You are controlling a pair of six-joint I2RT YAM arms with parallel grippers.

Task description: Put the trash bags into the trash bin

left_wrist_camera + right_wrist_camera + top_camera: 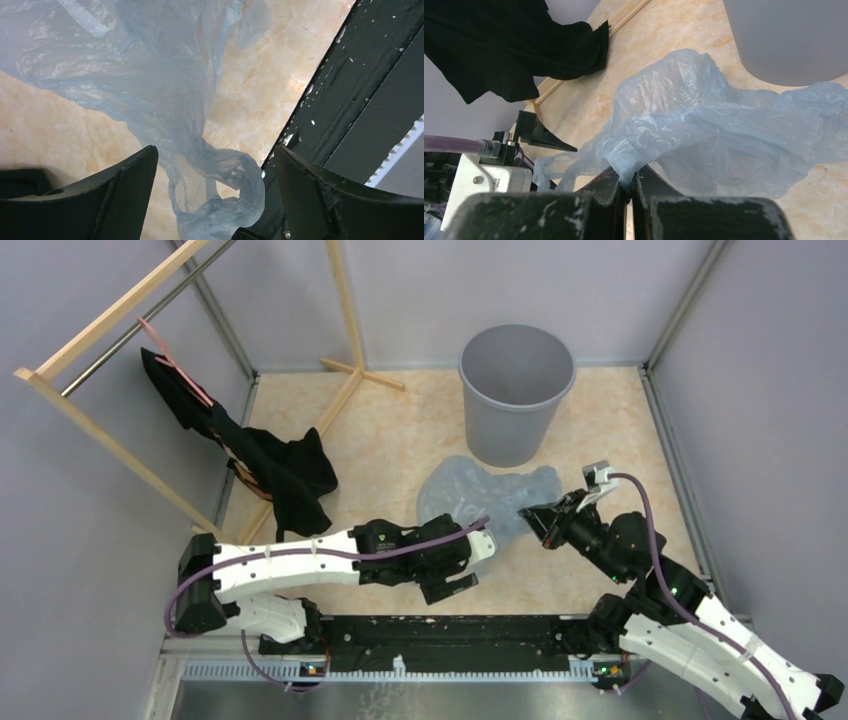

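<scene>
The pale-blue translucent trash bag hangs from my right gripper just in front of the round grey trash bin. My right gripper is shut on a fold of the bag at its near right edge. My left gripper is open at the bag's near left end; a twisted tail of the bag lies between its fingers, not pinched. The bin's wall also shows in the right wrist view.
A black cloth with a pink strap hangs from a wooden rack at the left. The black base rail runs along the near edge. Grey walls close in the tan floor.
</scene>
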